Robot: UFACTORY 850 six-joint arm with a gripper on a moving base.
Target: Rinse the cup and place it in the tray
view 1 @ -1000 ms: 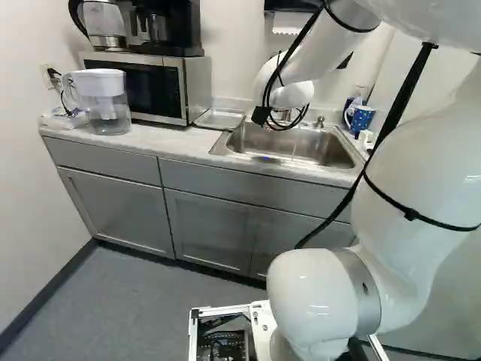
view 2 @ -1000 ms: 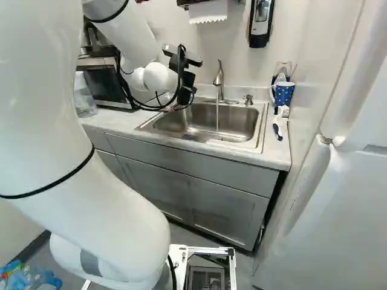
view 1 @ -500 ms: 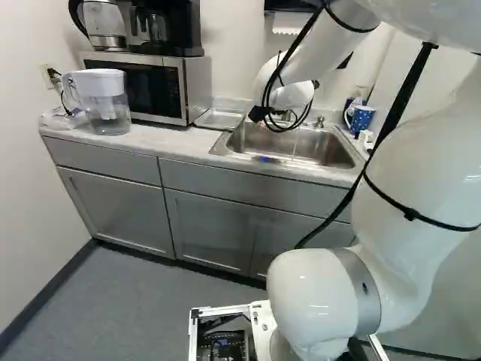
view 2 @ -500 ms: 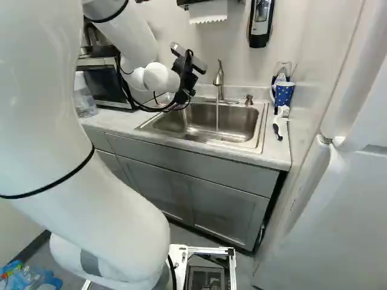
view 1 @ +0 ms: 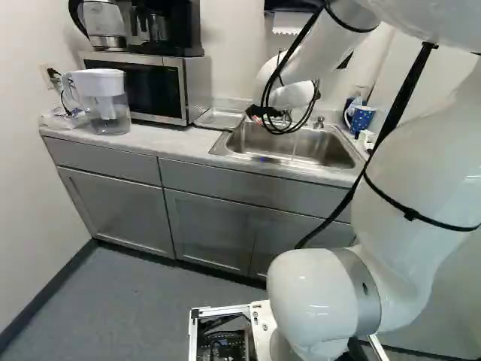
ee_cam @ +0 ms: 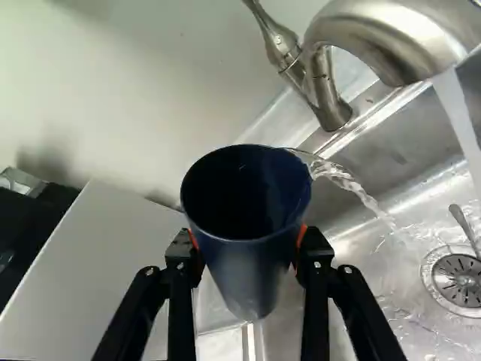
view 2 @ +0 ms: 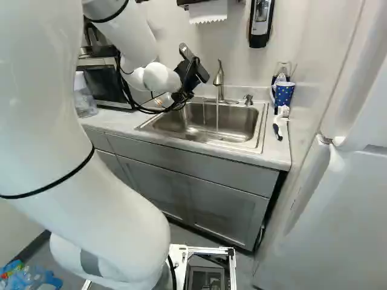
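In the right base view my gripper (view 2: pixel 190 76) hangs at the sink's left end, its fingertips hidden. The wrist view shows the gripper (ee_cam: pixel 246 244) shut on a dark blue cup (ee_cam: pixel 248 278), orange pads pressing from both sides. The cup is tilted, and water spills over its rim into the metal sink (view 2: pixel 236 125). Another stream runs from the faucet (view 2: pixel 219 78), beside the cup rather than into it. A shallow metal tray (view 1: pixel 220 119) lies on the counter between microwave and sink, partly behind the arm in the left base view.
A microwave (view 1: pixel 143 86) and a water pitcher (view 1: pixel 107 105) stand left of the sink. At its right are a dotted blue mug (view 2: pixel 283 93) and a brush (view 2: pixel 279 124). A utensil (ee_cam: pixel 464 226) lies by the drain. A white fridge (view 2: pixel 344 199) stands at the right.
The gripper has turned at the wrist, tilting with the cup in it. A second thin stream now falls left of the faucet's stream in the right base view. The base has not moved.
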